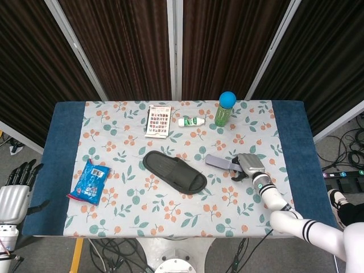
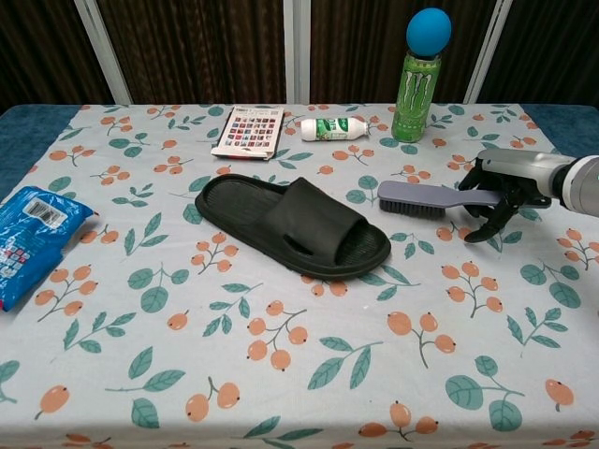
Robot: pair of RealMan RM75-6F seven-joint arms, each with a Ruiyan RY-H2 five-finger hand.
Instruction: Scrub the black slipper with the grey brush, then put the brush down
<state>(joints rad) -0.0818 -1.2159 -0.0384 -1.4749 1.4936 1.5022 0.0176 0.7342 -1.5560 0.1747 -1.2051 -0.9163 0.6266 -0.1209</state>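
The black slipper (image 1: 174,172) (image 2: 292,224) lies flat near the middle of the table, toe end pointing right. To its right is the grey brush (image 1: 219,163) (image 2: 426,198), bristles down, its head toward the slipper. My right hand (image 1: 249,165) (image 2: 501,192) grips the middle of the brush's handle, fingers curled over it and thumb below. The brush head is about a hand's width from the slipper's toe. My left hand (image 1: 14,190) hangs off the table's left edge with its fingers apart, holding nothing.
A green can topped with a blue ball (image 1: 223,111) (image 2: 416,75) stands at the back right. A white bottle (image 1: 191,121) (image 2: 333,128) lies beside a booklet (image 1: 158,120) (image 2: 248,130). A blue packet (image 1: 90,181) (image 2: 28,238) sits at the left.
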